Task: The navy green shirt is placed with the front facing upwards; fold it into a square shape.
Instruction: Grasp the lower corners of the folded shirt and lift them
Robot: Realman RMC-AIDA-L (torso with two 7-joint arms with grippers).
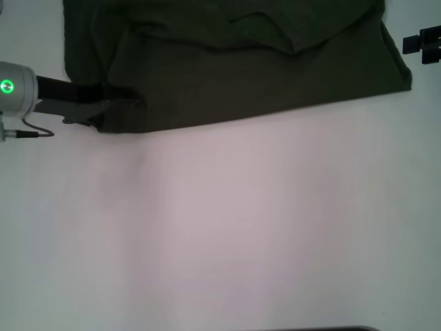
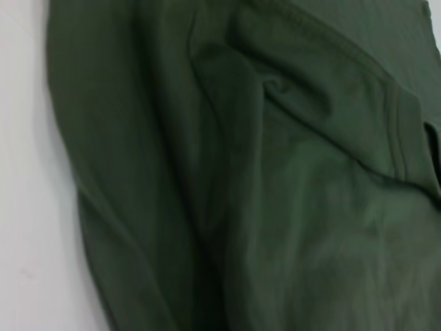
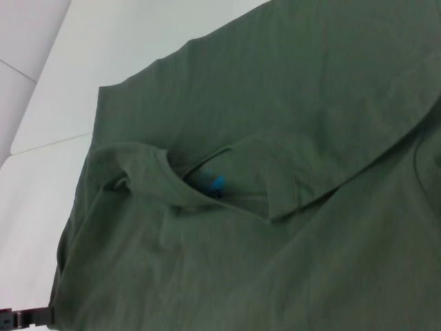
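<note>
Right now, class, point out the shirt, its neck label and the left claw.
navy green shirt (image 1: 275,76): head view, on the flat body cloth.
neck label (image 3: 212,183): right wrist view, on the blue print inside the collar.
left claw (image 1: 114,109): head view, at the fingertips on the shirt's near left corner.

Navy green shirt (image 1: 262,76): soft matt cloth, creased, stitched hems. Table (image 1: 227,227): smooth, pale, matt surface. Left gripper (image 1: 114,107): dark matt fingers; arm housing looks like glossy silver metal.
</note>
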